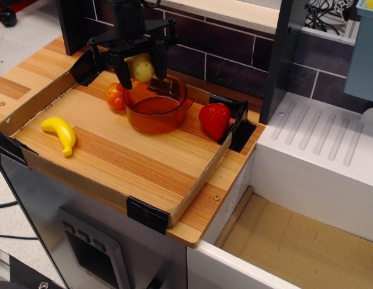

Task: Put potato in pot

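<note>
While your gripper (141,67) hangs above the back of the counter (108,153), its two black fingers (122,72) are pinching the potato (142,68) between them, one finger on each side of the pale yellow-green oval. You can see the potato held clear of every surface, in the air just over the far left rim of the pot (155,107). The pot sits directly below and slightly to the right of the gripper, upright on the wooden surface, and its translucent orange-brown inside looks to hold nothing. The tip of the finger on the left reaches down about level with the pot's rim, close to it; you cannot tell from this view whether it touches.

Just below and to the left of your gripper, a small orange fruit (115,96) rests against the pot's outer wall. Farther right of the gripper, beyond the pot, a red strawberry (215,120) stands near the tray's corner, a little apart from the pot. Well below and to the left of the gripper, toward the near edge, a yellow banana (61,133) lies alone on the wood.
</note>
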`<state>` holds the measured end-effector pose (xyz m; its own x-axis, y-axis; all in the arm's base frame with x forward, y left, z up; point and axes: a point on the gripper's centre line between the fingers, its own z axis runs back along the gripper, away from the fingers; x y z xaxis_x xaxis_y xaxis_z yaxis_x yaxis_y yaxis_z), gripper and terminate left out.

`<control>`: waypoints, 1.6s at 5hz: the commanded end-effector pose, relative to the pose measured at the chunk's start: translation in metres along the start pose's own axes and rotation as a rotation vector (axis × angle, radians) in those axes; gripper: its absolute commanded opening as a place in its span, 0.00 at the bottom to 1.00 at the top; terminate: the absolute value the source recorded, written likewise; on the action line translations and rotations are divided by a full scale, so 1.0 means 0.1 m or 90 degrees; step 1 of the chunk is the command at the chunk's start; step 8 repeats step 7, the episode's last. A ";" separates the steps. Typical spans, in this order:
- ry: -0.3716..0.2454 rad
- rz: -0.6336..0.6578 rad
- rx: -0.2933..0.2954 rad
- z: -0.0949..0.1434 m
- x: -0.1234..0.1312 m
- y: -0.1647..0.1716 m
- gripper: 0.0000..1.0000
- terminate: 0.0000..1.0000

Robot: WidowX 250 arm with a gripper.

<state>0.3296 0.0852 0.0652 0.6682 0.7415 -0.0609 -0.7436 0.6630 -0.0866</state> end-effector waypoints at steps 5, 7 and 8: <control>-0.070 -0.118 -0.076 0.78 -0.48 0.12 1.00 0.00; -0.070 -0.118 -0.076 0.78 -0.48 0.12 1.00 1.00; -0.070 -0.118 -0.076 0.78 -0.48 0.12 1.00 1.00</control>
